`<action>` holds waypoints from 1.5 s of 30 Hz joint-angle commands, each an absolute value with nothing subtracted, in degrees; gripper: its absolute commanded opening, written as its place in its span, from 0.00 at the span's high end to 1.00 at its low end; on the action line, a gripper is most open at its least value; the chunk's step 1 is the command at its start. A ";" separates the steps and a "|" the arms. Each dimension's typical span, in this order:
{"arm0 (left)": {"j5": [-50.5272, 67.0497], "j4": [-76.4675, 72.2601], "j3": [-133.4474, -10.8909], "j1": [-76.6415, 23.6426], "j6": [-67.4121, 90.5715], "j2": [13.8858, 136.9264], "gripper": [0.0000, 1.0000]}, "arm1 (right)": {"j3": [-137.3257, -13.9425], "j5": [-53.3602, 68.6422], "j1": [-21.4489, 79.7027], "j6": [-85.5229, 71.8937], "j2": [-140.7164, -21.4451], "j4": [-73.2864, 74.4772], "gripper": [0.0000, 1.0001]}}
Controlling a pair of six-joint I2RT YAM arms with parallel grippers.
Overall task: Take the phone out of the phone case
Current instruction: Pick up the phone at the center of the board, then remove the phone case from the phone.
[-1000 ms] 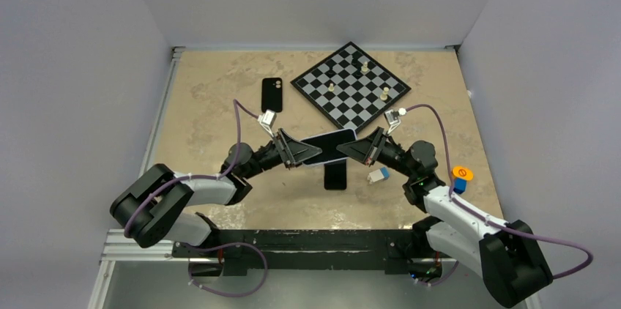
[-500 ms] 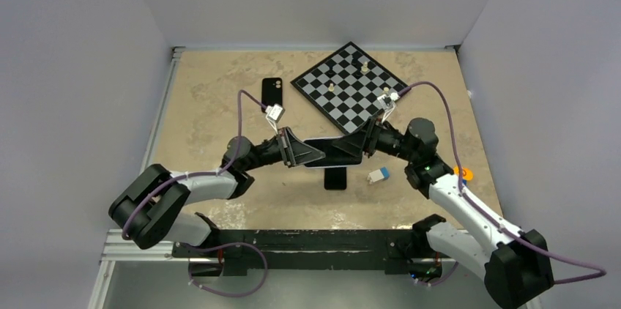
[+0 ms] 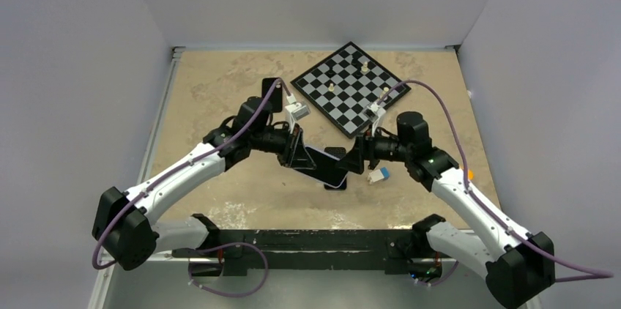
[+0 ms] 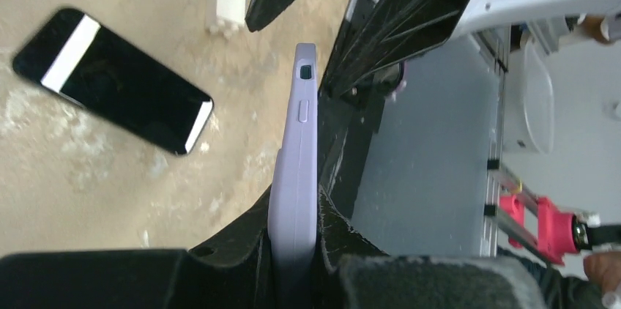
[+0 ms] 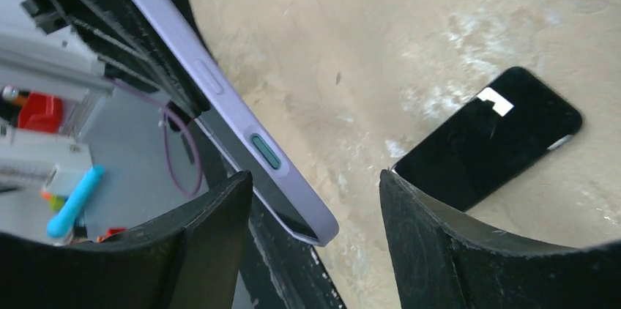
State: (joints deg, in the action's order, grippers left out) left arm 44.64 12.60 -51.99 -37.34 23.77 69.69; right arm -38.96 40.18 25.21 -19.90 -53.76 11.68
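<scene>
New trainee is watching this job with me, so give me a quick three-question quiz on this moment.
1. True or false: the left gripper is shut on the case.
2. The right gripper is: A open, B shut on the case, C shut on nothing.
3. Fill in: flat on the table beneath the grippers lies a ___.
Key: 1 true; 2 A; 3 black phone.
</scene>
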 commanded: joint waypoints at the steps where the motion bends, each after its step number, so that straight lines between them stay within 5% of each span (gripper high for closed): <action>1: 53.23 27.01 -54.84 -37.44 12.41 69.78 1.00 | -42.10 46.96 29.82 -12.76 -55.85 13.93 0.32; 31: 62.57 28.66 -57.65 -38.86 8.14 67.90 1.00 | -34.74 58.76 45.18 -27.10 -66.98 -13.56 0.52; 40: 60.55 28.34 -57.44 -38.89 8.83 66.52 1.00 | -32.84 58.91 46.32 -31.38 -69.24 -21.71 0.88; 42: 59.08 27.96 -57.48 -38.83 9.54 66.01 0.94 | -32.36 58.42 46.32 -31.88 -68.52 -22.63 1.00; 45: 56.13 25.41 -56.63 -38.46 12.24 64.67 0.69 | -31.18 55.18 46.32 -34.36 -66.08 -25.66 1.00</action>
